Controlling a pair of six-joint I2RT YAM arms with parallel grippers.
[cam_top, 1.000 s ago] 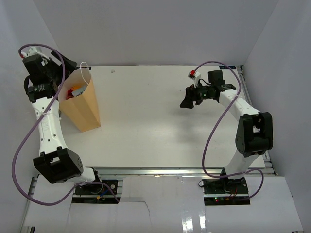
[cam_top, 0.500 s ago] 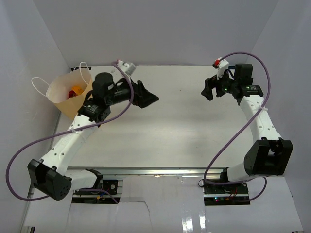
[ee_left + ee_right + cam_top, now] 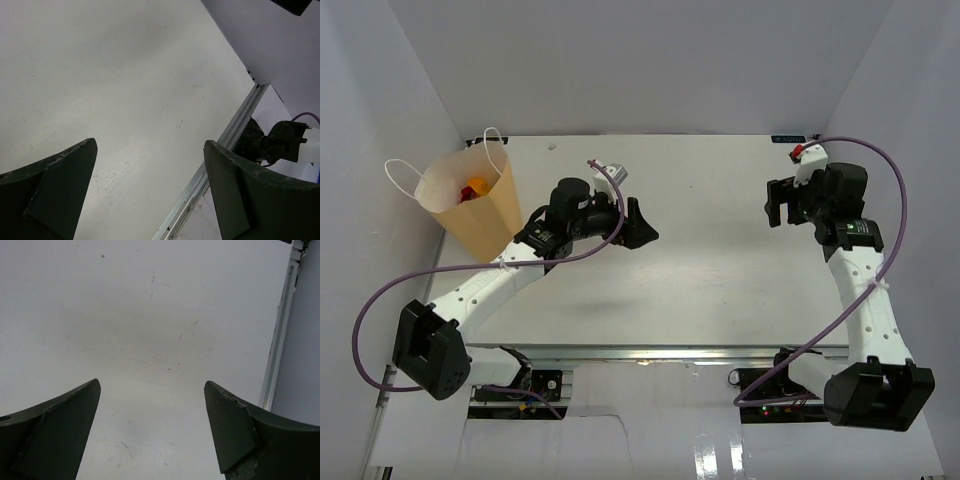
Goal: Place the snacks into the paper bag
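Keeping well away from the paper bag [image 3: 485, 225] at the far left, with snacks [image 3: 473, 188] inside, looks wise so it does not tip, as the left gripper [image 3: 150, 145] and right gripper [image 3: 152, 384] are spread wide, holding nothing.

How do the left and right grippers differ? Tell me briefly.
The left gripper hangs over the middle of the table, pointing right; the right gripper sits near the far right edge, pointing left. The left gripper is nearer the paper bag than the right gripper. Both stand open and empty.
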